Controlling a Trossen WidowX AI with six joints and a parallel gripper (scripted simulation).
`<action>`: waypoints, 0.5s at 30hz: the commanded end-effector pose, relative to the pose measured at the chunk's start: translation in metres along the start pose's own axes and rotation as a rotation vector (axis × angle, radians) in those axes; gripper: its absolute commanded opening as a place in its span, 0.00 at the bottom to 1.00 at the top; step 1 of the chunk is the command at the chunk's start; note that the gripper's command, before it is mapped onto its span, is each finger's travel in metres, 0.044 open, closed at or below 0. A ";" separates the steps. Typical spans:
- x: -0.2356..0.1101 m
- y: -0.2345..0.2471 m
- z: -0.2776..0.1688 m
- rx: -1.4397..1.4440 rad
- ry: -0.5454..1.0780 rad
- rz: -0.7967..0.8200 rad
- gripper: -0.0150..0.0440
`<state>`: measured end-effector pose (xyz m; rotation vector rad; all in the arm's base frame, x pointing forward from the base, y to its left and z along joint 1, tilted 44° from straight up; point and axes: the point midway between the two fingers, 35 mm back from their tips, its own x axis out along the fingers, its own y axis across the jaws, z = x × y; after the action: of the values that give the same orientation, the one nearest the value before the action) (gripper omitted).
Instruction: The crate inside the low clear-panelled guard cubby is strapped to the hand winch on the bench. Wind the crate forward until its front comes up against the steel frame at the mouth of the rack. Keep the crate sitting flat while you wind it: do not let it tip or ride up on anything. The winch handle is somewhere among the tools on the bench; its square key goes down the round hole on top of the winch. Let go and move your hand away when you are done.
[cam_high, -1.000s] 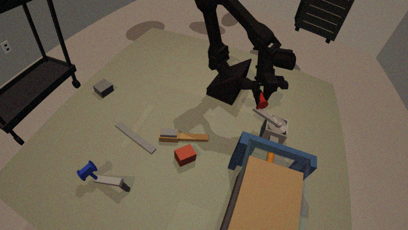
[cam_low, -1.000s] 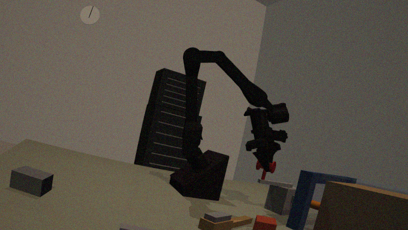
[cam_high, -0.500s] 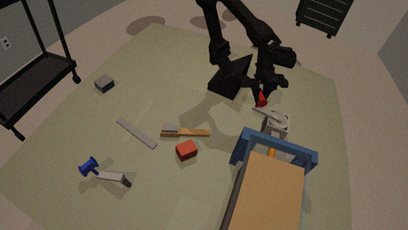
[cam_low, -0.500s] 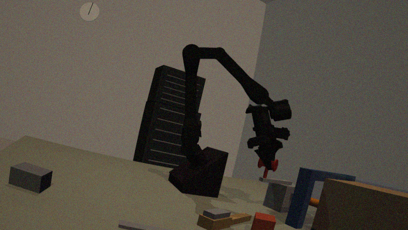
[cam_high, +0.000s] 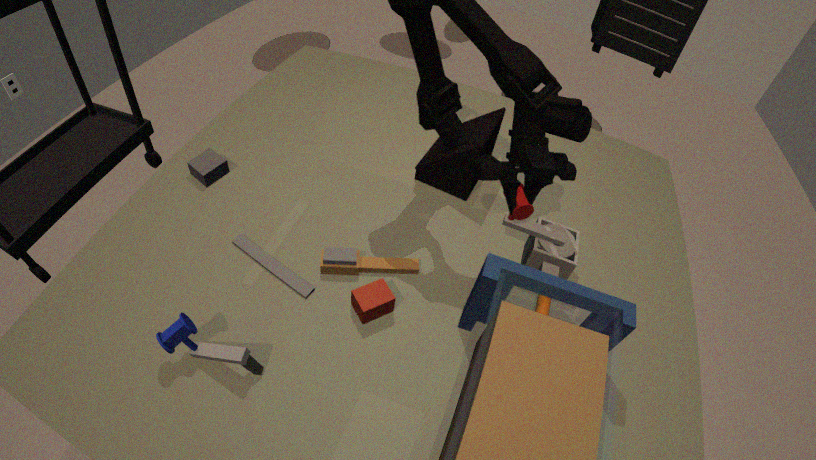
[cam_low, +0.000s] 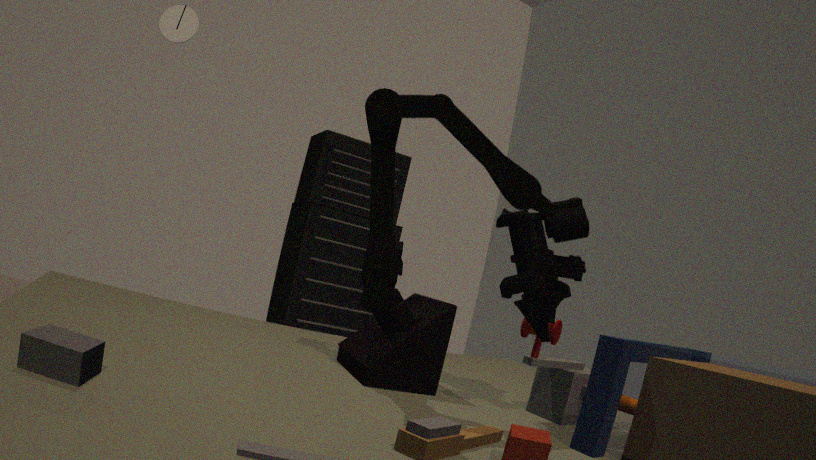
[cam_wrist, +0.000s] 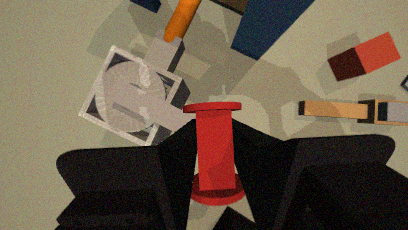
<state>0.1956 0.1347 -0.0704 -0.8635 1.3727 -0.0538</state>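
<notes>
My gripper (cam_high: 521, 197) (cam_low: 540, 325) (cam_wrist: 211, 123) is shut on the red knob (cam_high: 521, 206) (cam_low: 537, 338) (cam_wrist: 215, 150) of the winch handle. The handle's grey crank arm (cam_high: 528, 228) (cam_low: 554, 362) (cam_wrist: 160, 111) lies across the top of the grey winch (cam_high: 553, 254) (cam_low: 557, 394) (cam_wrist: 127, 95). An orange strap (cam_high: 542, 304) (cam_low: 627, 404) (cam_wrist: 181, 20) runs from the winch through the blue steel frame (cam_high: 571, 293) (cam_low: 605, 394) (cam_wrist: 270, 22) to the tan crate (cam_high: 537, 388) (cam_low: 714, 411). The crate sits flat just behind the frame.
On the bench lie a blue-knobbed handle (cam_high: 177, 334), a grey bar (cam_high: 273, 265), a wooden piece with a grey pad (cam_high: 371, 264) (cam_wrist: 335, 109), a red block (cam_high: 372, 298) (cam_wrist: 377, 52) and a grey block (cam_high: 208, 165) (cam_low: 60, 354). The arm's base (cam_high: 457, 160) stands behind the winch.
</notes>
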 end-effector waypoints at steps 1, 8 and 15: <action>0.004 -0.003 0.007 0.011 -0.008 -0.009 0.25; 0.007 -0.006 0.014 0.011 -0.008 -0.009 0.25; 0.009 -0.008 0.020 0.011 -0.009 -0.010 0.25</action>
<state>0.2081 0.1341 -0.0718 -0.8686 1.3762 -0.0499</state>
